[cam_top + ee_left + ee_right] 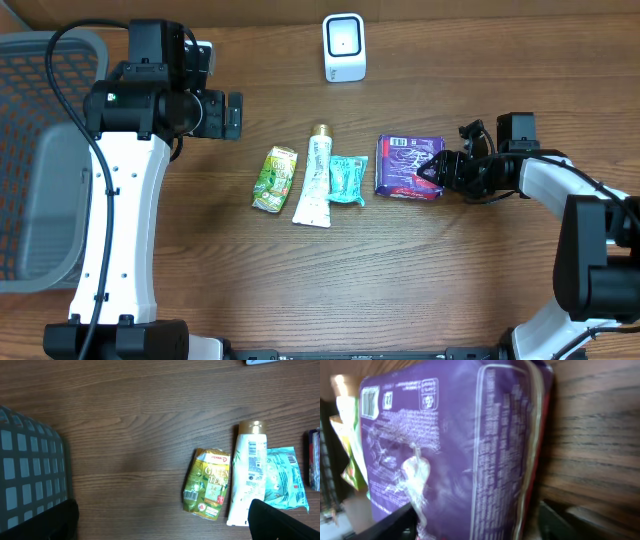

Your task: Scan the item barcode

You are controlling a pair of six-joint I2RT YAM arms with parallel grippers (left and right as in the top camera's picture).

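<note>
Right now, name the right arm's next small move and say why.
Probably close the right jaws on the purple packet: in the right wrist view they straddle its edge with a gap apparently left on one side, and it lies flat on the table, away from the white scanner.

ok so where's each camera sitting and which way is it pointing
Overhead: above the table, facing down; left arm, right arm show.
Left wrist: on the left arm, facing down at green packet and tube; its fingers show.
Right wrist: close up on purple packet; its fingers below.
Shared: overhead and left wrist both show the tube.
</note>
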